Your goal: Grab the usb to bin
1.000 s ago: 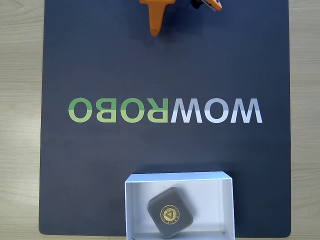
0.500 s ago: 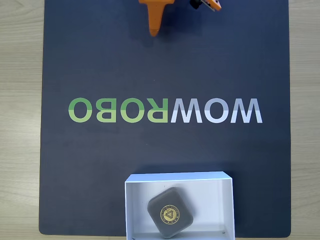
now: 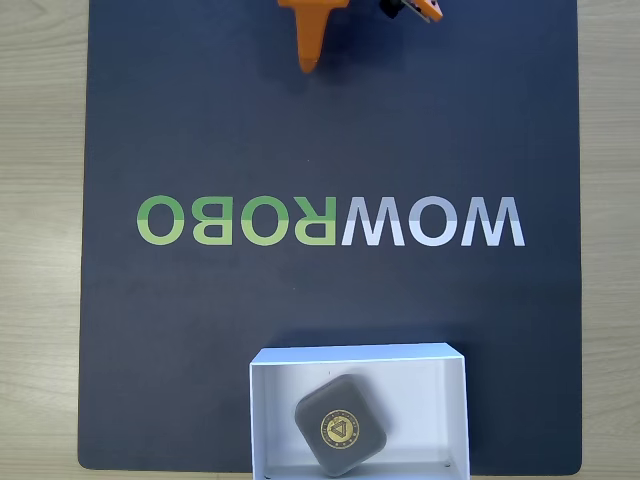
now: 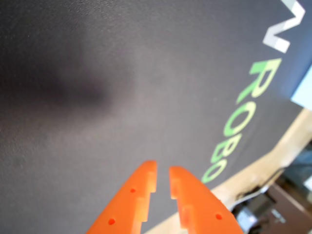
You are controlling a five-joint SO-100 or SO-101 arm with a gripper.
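The usb (image 3: 340, 425), a dark grey rounded case with a gold triangle emblem, lies inside the white bin (image 3: 420, 385) at the bottom middle of the fixed view. It rests slightly left of the box's centre, turned diagonally. My orange gripper (image 3: 310, 62) pokes in from the top edge of that view, far from the bin. In the wrist view the gripper (image 4: 163, 168) hovers over bare dark mat, its two fingers almost together with a thin slit and nothing held.
A dark mat (image 3: 200, 330) with a green and white WOWROBO wordmark (image 3: 330, 222) covers most of the wooden table (image 3: 40, 200). The bin's lower edge runs to the bottom of the fixed view.
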